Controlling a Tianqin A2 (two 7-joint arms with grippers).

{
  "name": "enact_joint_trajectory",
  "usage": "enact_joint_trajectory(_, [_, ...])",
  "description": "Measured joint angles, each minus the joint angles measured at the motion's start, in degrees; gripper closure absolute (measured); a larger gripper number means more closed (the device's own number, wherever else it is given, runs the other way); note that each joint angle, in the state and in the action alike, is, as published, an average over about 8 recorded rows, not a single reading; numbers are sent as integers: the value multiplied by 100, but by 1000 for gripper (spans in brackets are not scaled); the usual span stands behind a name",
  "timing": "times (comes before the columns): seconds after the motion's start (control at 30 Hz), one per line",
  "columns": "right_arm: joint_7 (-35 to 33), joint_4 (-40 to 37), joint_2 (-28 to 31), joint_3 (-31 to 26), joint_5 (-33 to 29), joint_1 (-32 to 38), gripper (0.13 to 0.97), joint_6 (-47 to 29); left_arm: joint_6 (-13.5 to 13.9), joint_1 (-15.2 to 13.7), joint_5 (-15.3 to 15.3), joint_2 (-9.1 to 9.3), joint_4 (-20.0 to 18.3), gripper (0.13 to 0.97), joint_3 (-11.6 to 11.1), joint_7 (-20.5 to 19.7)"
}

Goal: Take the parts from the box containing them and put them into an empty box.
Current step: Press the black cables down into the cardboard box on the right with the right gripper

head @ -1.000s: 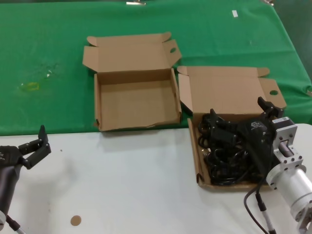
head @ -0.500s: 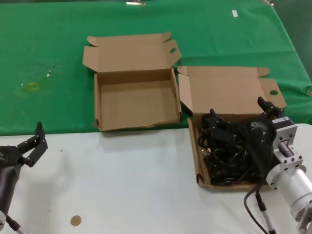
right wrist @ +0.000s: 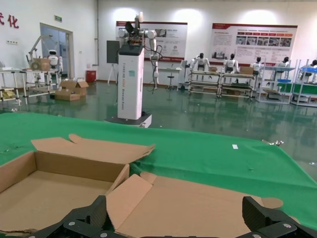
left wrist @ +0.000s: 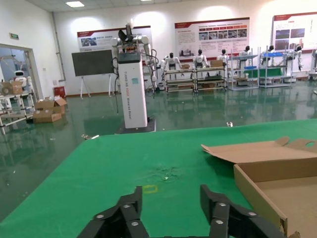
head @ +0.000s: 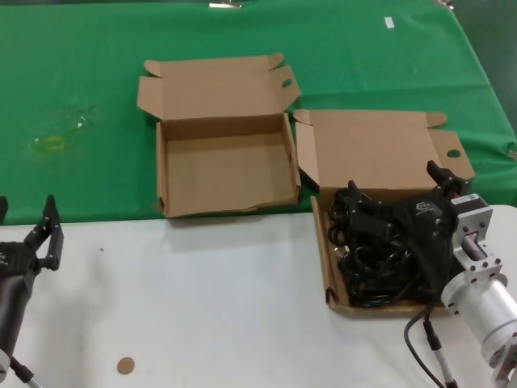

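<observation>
Two open cardboard boxes, one full of black parts, my right gripper over the full one.

The box containing them (head: 380,202), long, shallow, matte brown cardboard, sits at my right, straddling the green cloth (head: 81,97) and the white surface (head: 202,307); its flap lid stands back, with a round hole in the right side tab. Inside lies a tangle of glossy black parts (head: 367,263). My right gripper (head: 396,198) hangs over that box with its fingers spread wide. Just beside it, to the left, the empty box (head: 226,174) is squarer, with a ragged low front wall and an oval hole in its flap. My left gripper (head: 24,234) waits at the surface's near left edge, fingers half closed and closing, holding nothing.
</observation>
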Motion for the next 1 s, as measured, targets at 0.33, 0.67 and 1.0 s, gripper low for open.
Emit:
enact_joint_trajectory(0.33, [47, 26, 207, -262, 145, 31, 129, 262, 0, 0, 0, 0, 0, 711, 0, 0])
enact_joint_trajectory(0.67, [18, 166, 902, -900, 614, 241, 129, 568, 0, 0, 0, 0, 0, 872, 0, 0])
enact_joint_trajectory(1.0, [318, 359, 2471, -1795, 978, 891, 129, 154, 0, 0, 0, 0, 0, 944, 0, 0])
